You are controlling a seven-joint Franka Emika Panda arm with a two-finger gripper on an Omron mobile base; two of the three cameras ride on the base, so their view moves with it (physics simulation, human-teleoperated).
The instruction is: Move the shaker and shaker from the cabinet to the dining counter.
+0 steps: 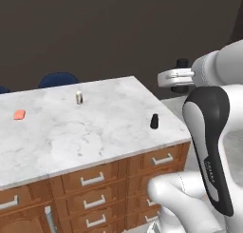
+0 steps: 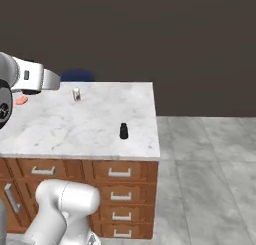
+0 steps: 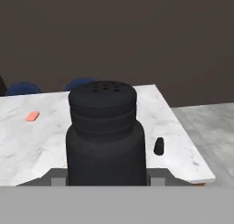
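On the marble dining counter [image 1: 71,132], one black shaker [image 1: 154,121] stands upright; the raised arm's gripper [image 3: 105,179], held level, clamps a second shaker [image 3: 105,136] upright, perforated top up.

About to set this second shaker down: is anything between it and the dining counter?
Nothing visible. The held shaker faces open marble on the dining counter; the first shaker stands off near the right edge.

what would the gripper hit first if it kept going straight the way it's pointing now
Probably the dining counter. The gripper, shut on a black shaker, looks along and slightly down over the marble top. The other shaker stands off to one side of that line. Depth is hard to judge.
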